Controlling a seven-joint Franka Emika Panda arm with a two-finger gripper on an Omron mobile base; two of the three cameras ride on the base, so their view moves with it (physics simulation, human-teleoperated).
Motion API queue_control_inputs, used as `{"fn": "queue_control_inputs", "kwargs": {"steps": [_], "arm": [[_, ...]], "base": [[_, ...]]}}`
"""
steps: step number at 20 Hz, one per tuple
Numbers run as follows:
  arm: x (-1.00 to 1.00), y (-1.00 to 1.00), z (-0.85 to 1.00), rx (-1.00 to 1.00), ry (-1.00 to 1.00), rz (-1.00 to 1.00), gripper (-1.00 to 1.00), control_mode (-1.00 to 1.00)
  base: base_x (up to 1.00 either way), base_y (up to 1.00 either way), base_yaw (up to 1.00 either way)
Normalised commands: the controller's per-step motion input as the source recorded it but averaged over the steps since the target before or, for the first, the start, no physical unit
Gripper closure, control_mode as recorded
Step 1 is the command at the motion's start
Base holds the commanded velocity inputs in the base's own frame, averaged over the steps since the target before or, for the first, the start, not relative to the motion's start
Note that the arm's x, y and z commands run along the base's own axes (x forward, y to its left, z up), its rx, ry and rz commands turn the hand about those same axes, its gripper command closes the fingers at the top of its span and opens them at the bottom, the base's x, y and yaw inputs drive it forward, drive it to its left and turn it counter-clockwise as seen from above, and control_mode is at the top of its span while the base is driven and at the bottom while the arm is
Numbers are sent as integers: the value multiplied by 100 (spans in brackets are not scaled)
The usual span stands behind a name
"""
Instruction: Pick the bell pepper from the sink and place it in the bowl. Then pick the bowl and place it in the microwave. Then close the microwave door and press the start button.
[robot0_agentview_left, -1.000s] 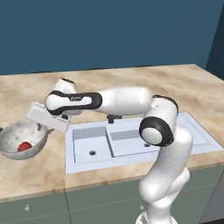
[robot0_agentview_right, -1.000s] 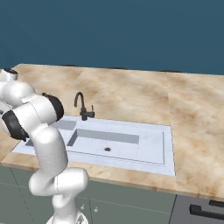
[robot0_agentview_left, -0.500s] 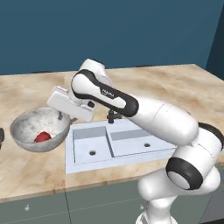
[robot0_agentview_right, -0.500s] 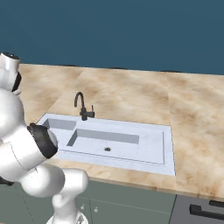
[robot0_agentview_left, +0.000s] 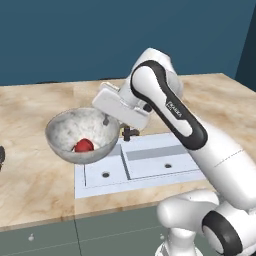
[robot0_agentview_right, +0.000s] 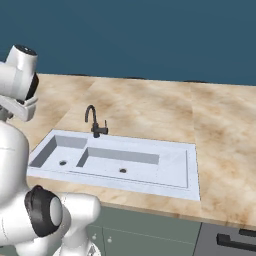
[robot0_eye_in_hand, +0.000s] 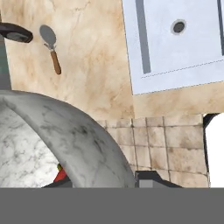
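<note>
Beige marble worktop (robot0_agentview_left: 35, 185) runs under a dark blue wall, and above it the bowl (robot0_agentview_left: 82, 134) hangs clear of the surface, just left of the sink (robot0_agentview_left: 145, 165), with the bell pepper (robot0_agentview_left: 84, 145) lying inside it. The gripper (robot0_agentview_left: 107, 120) is clamped on the bowl's right rim, carrying it. A wooden-handled utensil (robot0_eye_in_hand: 52, 49) lies on the worktop below. By my reading the pepper step is done and the bowl is picked; placing it in the microwave, closing the door and pressing start remain
</note>
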Motion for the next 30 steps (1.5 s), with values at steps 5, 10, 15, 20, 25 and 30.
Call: {"fn": "queue_control_inputs", "kwargs": {"steps": [5, 10, 15, 20, 25, 30], "arm": [[0, -95, 24, -4, 0, -13, 100, -100], [-9, -40, 24, 0, 0, -28, 100, -100], [-29, -31, 21, 0, 0, -31, 100, -100], [-48, -36, 1, 0, 0, -27, 100, -100], [-8, -6, 0, 0, 0, -2, 100, -100], [-8, 0, 0, 0, -1, -1, 100, -100]], "base": [[0, 0, 0], [0, 0, 0], [0, 0, 0], [0, 0, 0], [0, 0, 0], [0, 0, 0]]}}
